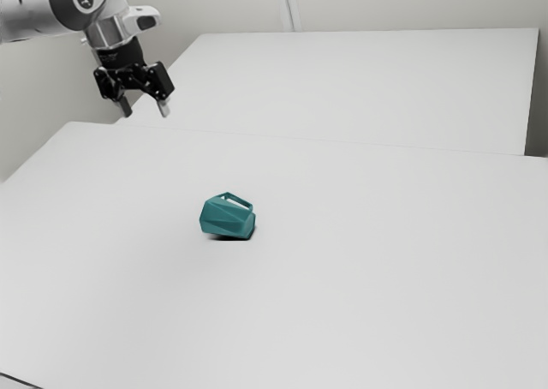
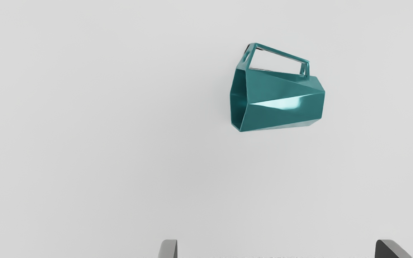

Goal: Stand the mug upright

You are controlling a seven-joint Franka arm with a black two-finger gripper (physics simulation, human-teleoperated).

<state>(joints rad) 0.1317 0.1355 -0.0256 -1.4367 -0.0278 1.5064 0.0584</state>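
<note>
Mug [image 1: 227, 221] on its side on the table [image 1: 385, 303], not upright. Gripper [image 1: 145, 110] well apart from it, up in the air, off toward the exterior view's left and farther back. One arm on this rig, so the reach is its own. From the gripper, the mug lies down and toward the exterior view's right.

Long axis: mouth [image 2: 239, 98] to base [image 2: 320, 104], close to parallel with the line between the two fingertips. We judge the coming move turns on this. Closing as the hand is now set would run along the mug's length; to pinch across its body, we would want roughly a quarter turn of the hand on the way down. Handle [image 2: 281, 52] juts from the mug's flank on the side away from the fingers [image 2: 169, 249].

State of gripper: released, fingers spread wide, nothing between them.

Hard to make out: the mug's mouth is turned out of our sight in the exterior view; its underside is hidden against the table. We cannot tell whether the handle touches the tabletop. The wrist view's edge cuts the fingers off behind their tips. The mug's inside is dark, its floor unseen.
</note>
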